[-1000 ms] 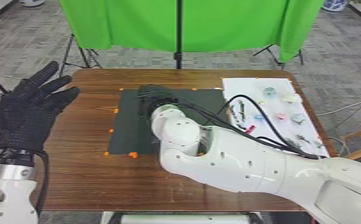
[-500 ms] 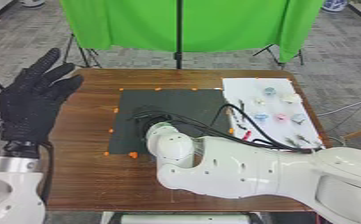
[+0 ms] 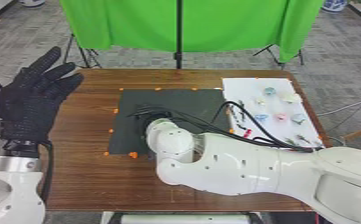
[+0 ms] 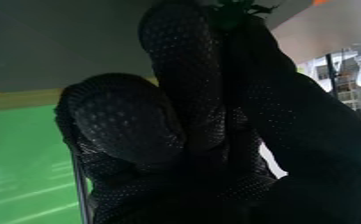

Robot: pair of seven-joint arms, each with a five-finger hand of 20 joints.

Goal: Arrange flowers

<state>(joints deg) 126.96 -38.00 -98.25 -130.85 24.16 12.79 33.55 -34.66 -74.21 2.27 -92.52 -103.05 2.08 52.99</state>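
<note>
Toward six o'clock the black-gloved right hand (image 3: pixel 152 116) has moved, over the dark rectangular mat (image 3: pixel 187 96); it pinches narrowly a green leafy sprig (image 4: pixel 240 9). Black-gloved left hand (image 3: pixel 25 110) is slightly spread, at nine; pastel flowers (image 3: pixel 298 118) lie at three.

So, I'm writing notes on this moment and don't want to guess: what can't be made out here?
- Green sprig, right wrist view: its full length; the right hand's glove hides part, the top edge cuts it off.
- Dark mat, head view: its part beneath the right hand and white arm, which cover it.
- Pale blossoms on the white sheet, head view: their kind; too small to tell.
</note>
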